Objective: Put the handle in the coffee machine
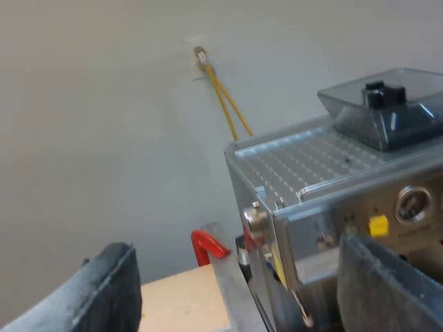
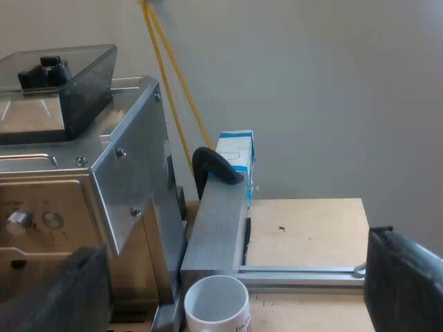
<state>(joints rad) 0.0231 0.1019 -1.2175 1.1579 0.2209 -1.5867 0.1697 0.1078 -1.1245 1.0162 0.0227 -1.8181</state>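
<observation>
While agape, left pincer [image 1: 243, 285] near machine [image 1: 325, 176]

One finger [image 1: 387, 283] of my left gripper [image 1: 239, 270] is covering the espresso machine's [image 1: 332, 200] lower front, so whatever's sitting just behind it is going unseen. Between the fingers [image 2: 408, 283] of my right gripper [image 2: 239, 277], the mug [image 2: 216, 304] is getting chopped off by the view's edge right under its rim. The print on it is probably dark lettering, too small to read.
</observation>
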